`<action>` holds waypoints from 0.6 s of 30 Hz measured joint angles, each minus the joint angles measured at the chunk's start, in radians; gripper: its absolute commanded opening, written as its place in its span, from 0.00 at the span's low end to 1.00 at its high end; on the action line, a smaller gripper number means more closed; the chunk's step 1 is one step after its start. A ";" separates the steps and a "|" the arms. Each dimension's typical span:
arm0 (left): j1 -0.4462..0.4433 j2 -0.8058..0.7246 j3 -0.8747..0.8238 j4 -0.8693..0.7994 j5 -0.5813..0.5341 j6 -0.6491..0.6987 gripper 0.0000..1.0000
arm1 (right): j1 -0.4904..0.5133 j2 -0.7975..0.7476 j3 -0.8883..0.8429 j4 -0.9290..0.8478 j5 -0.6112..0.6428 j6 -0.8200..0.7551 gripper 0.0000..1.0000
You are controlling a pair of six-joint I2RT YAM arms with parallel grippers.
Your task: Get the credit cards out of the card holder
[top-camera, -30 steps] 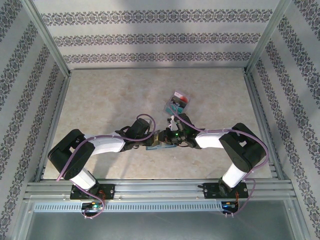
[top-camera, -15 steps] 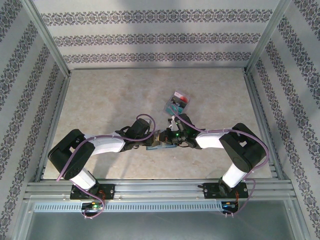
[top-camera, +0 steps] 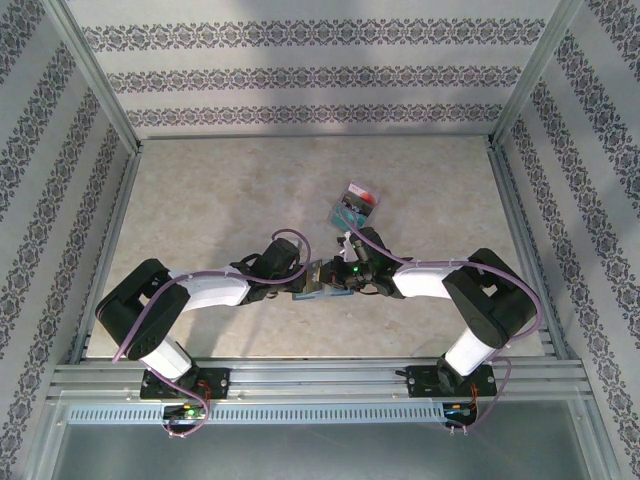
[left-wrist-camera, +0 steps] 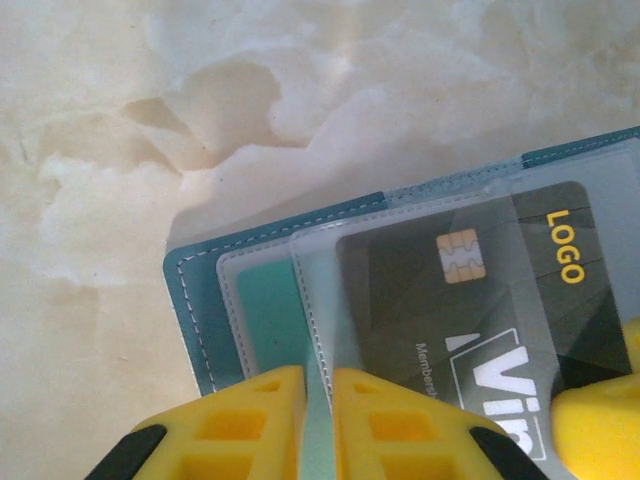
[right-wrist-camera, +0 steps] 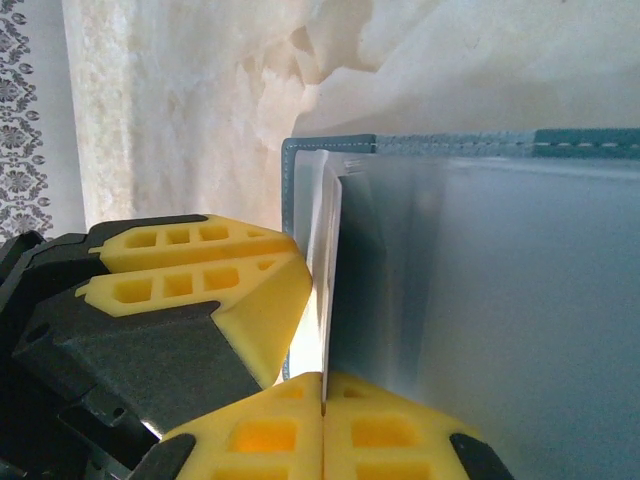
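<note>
The blue-grey card holder (top-camera: pixel 318 292) lies open on the table between the two grippers. My left gripper (left-wrist-camera: pixel 318 385) is slightly open over the edge of the card holder's (left-wrist-camera: pixel 190 300) clear pocket. One pocket holds a teal card (left-wrist-camera: pixel 270 315). Beside it is a dark credit card (left-wrist-camera: pixel 470 300) with a chip and yellow "LOGO". My right gripper (right-wrist-camera: pixel 323 385) is shut on a thin card edge standing up from the card holder (right-wrist-camera: pixel 450 145). The left gripper's yellow fingers (right-wrist-camera: pixel 200 265) sit just to its left. From above, the left gripper (top-camera: pixel 312 275) and right gripper (top-camera: pixel 336 280) meet tip to tip.
A small clear plastic box with teal and red things inside lies on the marble tabletop (top-camera: pixel 220 190) just beyond the right gripper. Metal frame rails (top-camera: pixel 520 230) and patterned walls border the table.
Both grippers stay at the card holder. The right arm's elbow has shifted very slightly to the right.
</note>
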State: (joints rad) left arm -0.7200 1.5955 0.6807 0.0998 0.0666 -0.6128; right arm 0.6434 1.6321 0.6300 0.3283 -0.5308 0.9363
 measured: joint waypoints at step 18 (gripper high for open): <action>0.000 0.000 -0.003 0.007 0.000 -0.016 0.16 | 0.000 0.000 0.011 -0.014 0.000 0.000 0.12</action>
State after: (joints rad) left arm -0.7200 1.5955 0.6773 0.1070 0.0669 -0.6292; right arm 0.6430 1.6321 0.6407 0.3141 -0.5308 0.9360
